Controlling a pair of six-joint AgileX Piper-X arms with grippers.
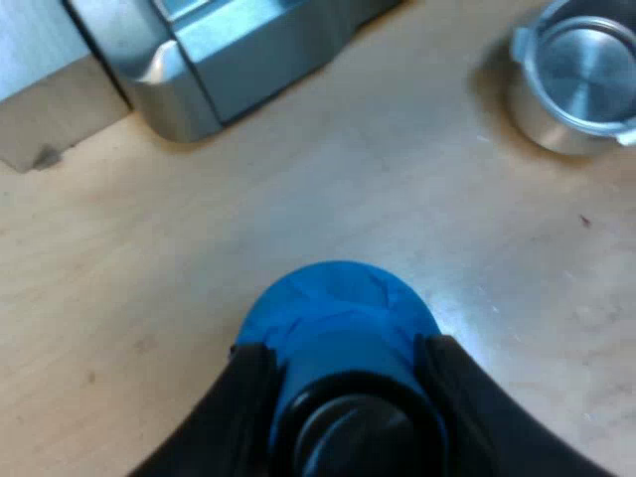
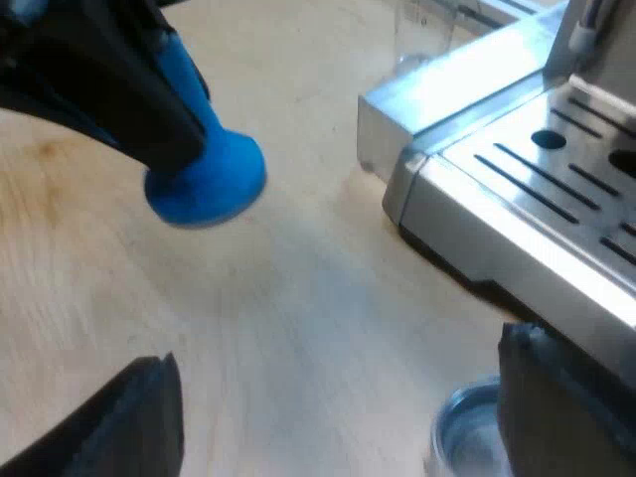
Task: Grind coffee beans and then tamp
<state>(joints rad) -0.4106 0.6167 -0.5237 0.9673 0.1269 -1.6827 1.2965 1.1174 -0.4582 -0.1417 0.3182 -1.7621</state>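
My left gripper (image 1: 346,358) is shut on the blue tamper (image 1: 338,308), with its black fingers (image 1: 248,397) clamped on either side of the stem above the round base. From the right wrist view the tamper (image 2: 209,179) hangs tilted just over the wooden table, held by the left gripper (image 2: 149,109). The metal holder's empty basket (image 1: 576,79) lies on the table apart from the tamper. My right gripper (image 2: 338,397) is open, fingers spread wide over the table. The holder's basket (image 2: 467,437) sits close to one finger (image 2: 566,407).
The espresso machine's steel base (image 1: 229,60) stands beyond the tamper. Its slotted drip tray (image 2: 537,189) juts out close beside my right gripper. A clear glass (image 2: 427,30) stands at the machine's far corner. Bare wooden table (image 2: 298,298) lies between tamper and holder.
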